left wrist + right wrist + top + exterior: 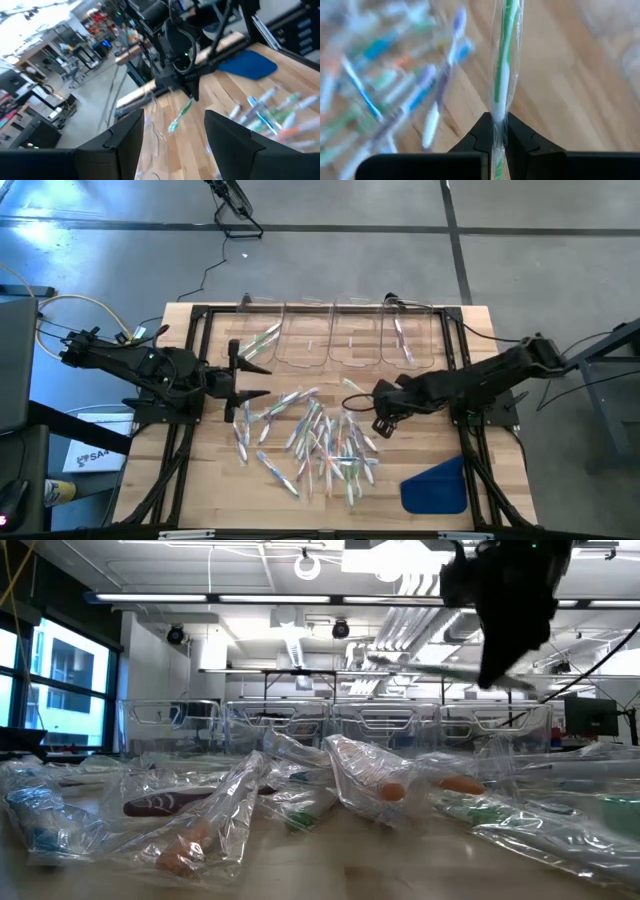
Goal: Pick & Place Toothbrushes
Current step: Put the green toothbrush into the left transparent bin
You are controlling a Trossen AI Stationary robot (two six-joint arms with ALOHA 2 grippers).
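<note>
A pile of wrapped toothbrushes (312, 442) lies on the middle of the wooden table. My right gripper (381, 423) hangs over the pile's right side, shut on a green toothbrush (505, 60) in a clear wrapper. That toothbrush also shows in the left wrist view (180, 115). My left gripper (262, 382) stands open at the table's left, above the wood, with nothing between its fingers (125, 140). Two toothbrushes lie in the leftmost clear bin and another (400, 340) in the rightmost bin. My right gripper pinches the wrapped green toothbrush near one end (498, 120) between its two fingers, which slant steeply down from above. The fingers lie across the brush. It sticks out sideways from them (176, 120), nearly level, clear of the table and the pile.
A row of clear bins (340, 335) stands along the table's far edge. A blue flat piece (435, 485) lies at the near right corner. Bare wood shows between the pile and the bins and at the table's near left.
</note>
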